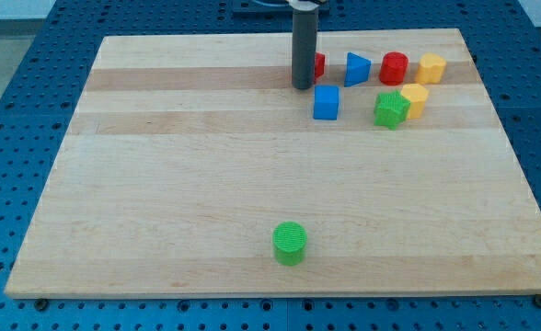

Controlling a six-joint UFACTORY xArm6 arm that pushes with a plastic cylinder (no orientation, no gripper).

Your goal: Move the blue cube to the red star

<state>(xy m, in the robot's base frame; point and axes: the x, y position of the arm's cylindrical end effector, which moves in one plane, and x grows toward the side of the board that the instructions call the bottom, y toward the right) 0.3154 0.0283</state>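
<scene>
The blue cube sits on the wooden board toward the view's top, right of centre. A red block, mostly hidden behind the rod, lies just above and left of it; its shape cannot be made out. My tip rests on the board just left of and slightly above the blue cube, with a small gap, and right in front of the red block.
A blue triangular block, a red cylinder and a yellow block line up at the top right. A green block and a yellow block sit below them. A green cylinder stands near the bottom edge.
</scene>
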